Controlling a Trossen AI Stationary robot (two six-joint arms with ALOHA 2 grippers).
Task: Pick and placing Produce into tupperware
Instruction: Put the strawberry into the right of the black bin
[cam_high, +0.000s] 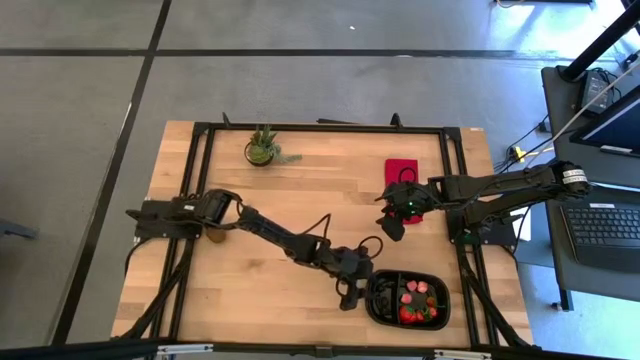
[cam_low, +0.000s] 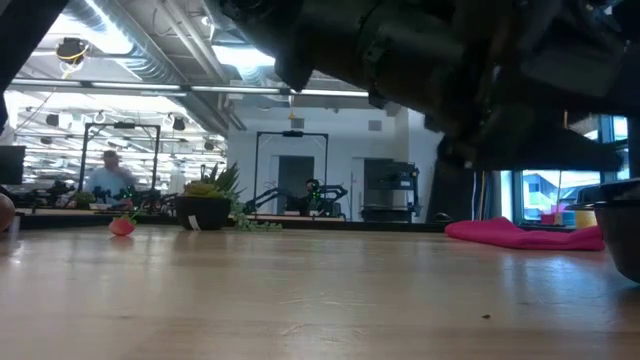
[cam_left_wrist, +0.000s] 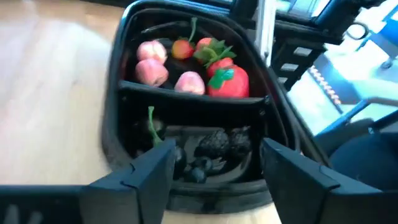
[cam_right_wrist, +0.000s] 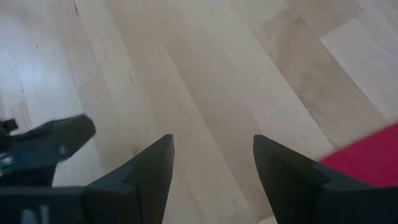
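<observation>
In the low view the dark arm (cam_low: 470, 70) fills the top and hides its own gripper, the black tray (cam_low: 625, 235) is cut off at the right edge with its contents unseen, and the small reddish piece (cam_low: 122, 227) far off is too blurred to identify.

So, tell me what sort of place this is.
Probably a robotics lab or open workshop: exposed ducts and strip lights on the ceiling, framed rigs standing beyond the wooden table, and a laptop on a side desk.
</observation>
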